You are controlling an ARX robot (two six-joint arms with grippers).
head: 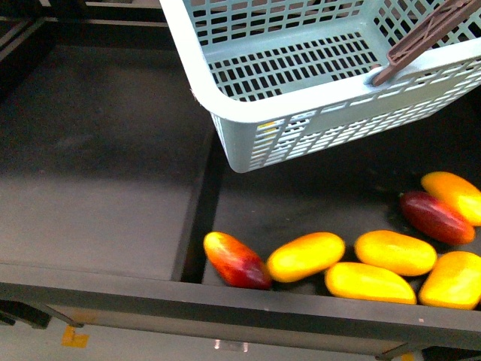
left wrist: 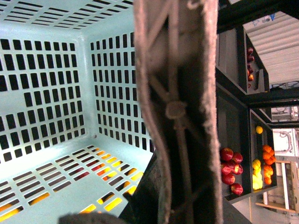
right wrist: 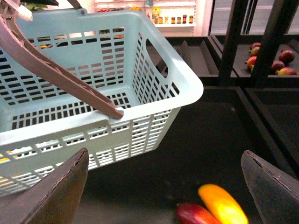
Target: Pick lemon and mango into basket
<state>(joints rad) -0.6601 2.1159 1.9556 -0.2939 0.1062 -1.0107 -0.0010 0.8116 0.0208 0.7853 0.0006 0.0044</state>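
The turquoise basket (head: 316, 98) hangs tilted in the air over a dark shelf bin, with nothing in it. My left gripper is shut on its brown handle (left wrist: 177, 112), which fills the left wrist view and hides the jaws. The handle also shows in the front view (head: 421, 37). The dark red mango (head: 436, 216) lies at the bin's right among yellow-orange fruits. My right gripper (right wrist: 163, 196) is open and empty above the mango (right wrist: 194, 215), beside the basket's wall (right wrist: 154, 126). No lemon shows nearby. Small yellow fruits (left wrist: 257, 179) sit on a far shelf, too small to name.
Several elongated red-to-yellow-orange fruits (head: 304, 256) lie along the bin's front, one red-sided (head: 237, 259). A dark divider (head: 199, 218) splits the shelf, and a front rail (head: 225, 301) edges it. Red apples (left wrist: 231, 170) and tangerines (left wrist: 267, 158) fill far shelves. Black shelf posts (right wrist: 233, 42) stand beyond the right gripper.
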